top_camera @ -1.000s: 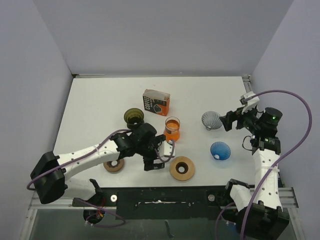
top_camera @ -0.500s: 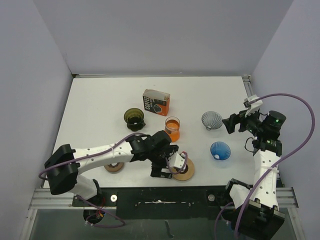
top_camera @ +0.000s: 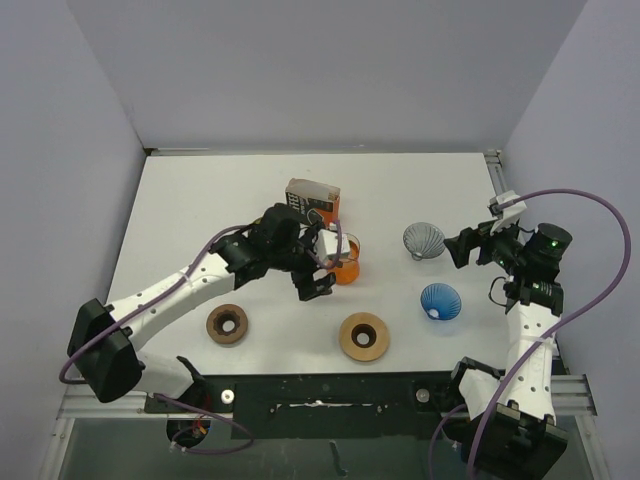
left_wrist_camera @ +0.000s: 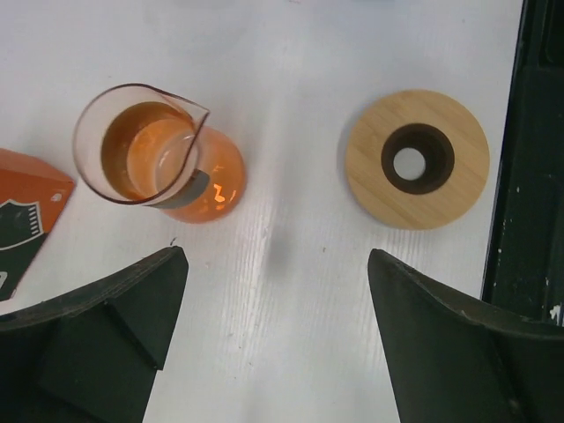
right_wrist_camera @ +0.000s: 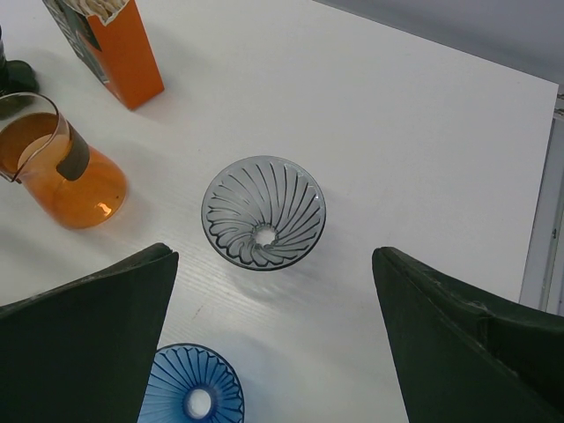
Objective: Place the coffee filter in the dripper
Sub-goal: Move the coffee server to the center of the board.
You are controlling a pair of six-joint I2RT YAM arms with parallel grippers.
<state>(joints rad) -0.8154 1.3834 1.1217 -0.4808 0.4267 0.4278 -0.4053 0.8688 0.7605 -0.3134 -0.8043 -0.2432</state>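
The counter (top_camera: 200, 200) was plain white with a faint grain. The carafe (left_wrist_camera: 159, 167) was clear orange glass with a dark grey band at its neck. The box (right_wrist_camera: 110, 44) was orange, with a black panel carrying white letters. The grey dripper (right_wrist_camera: 263, 211) was smoky and translucent, and the blue dripper (right_wrist_camera: 196, 388) was deep blue. Both had swirling ribs. The pale ring (left_wrist_camera: 417, 159) was light bamboo with a dark brown inner edge, and the darker ring (top_camera: 227, 324) was mid-brown wood.

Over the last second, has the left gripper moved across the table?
Yes. The left gripper swung from over the right wooden ring, away from the near edge, and now hovers beside the orange carafe.
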